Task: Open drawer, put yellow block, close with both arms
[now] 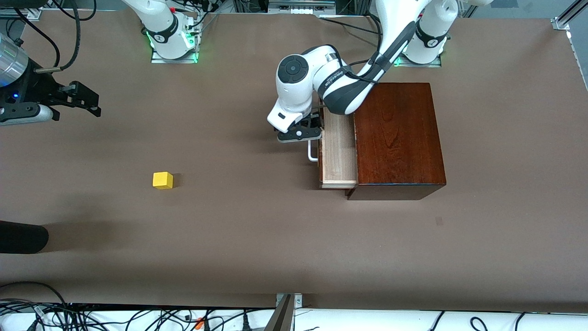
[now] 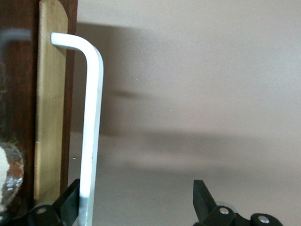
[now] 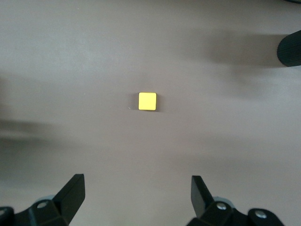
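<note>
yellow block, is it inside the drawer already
No, the yellow block sits on the bare table, well apart from the partly open drawer, toward the right arm's end.

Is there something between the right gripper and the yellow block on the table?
Nothing visible does. The right gripper hangs open above the table, and the yellow block lies alone on the bare surface below it, with no other thing around it.

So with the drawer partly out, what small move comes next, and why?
Probably the left hand should back away from the drawer handle: its fingers are open, the drawer is partly out, and the yellow block still has to go in.
</note>
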